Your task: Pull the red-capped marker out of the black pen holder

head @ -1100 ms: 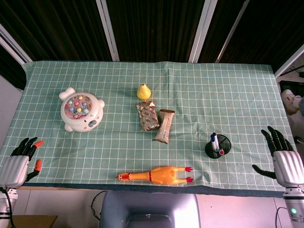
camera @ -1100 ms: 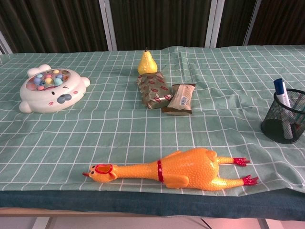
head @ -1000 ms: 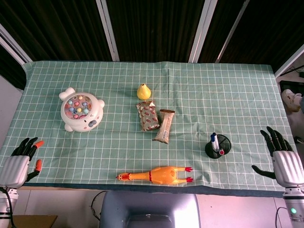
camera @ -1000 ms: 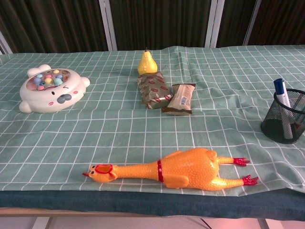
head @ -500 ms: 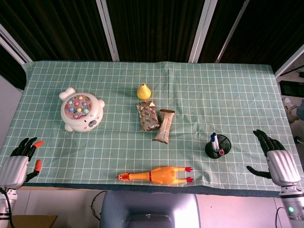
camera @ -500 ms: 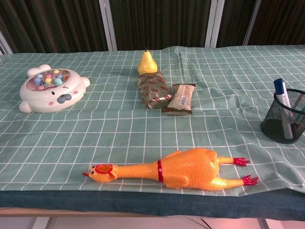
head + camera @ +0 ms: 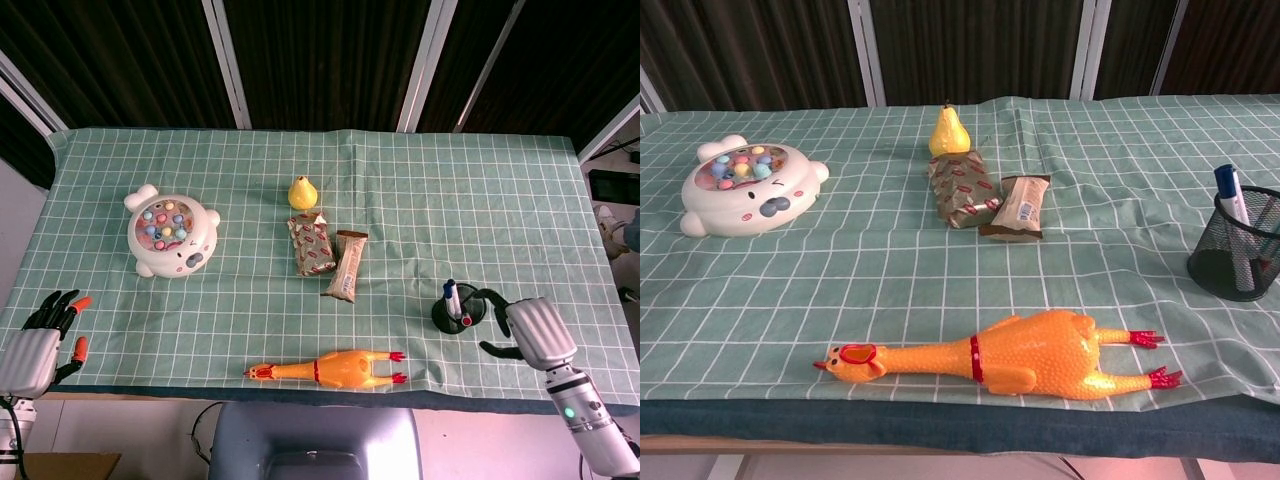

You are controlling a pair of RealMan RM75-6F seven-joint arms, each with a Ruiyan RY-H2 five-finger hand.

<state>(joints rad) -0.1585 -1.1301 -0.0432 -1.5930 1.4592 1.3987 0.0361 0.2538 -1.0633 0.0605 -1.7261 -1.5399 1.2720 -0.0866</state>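
Note:
The black mesh pen holder stands at the table's right front; in the chest view the holder is at the far right. A red-capped marker and a blue-capped marker lean inside it. The blue-capped marker sticks out above the rim in the chest view, and the red cap is only faint behind the mesh. My right hand hovers just right of the holder, fingers spread toward it and holding nothing. Off the front left corner my left hand holds nothing, its fingers apart. Neither hand shows in the chest view.
A rubber chicken lies along the front edge. Two snack bars and a yellow pear sit mid-table. A white fishing toy is at the left. The green checked cloth covers the table.
My right hand has moved left from the table's right edge to just beside the pen holder. The left hand and all objects have stayed put.

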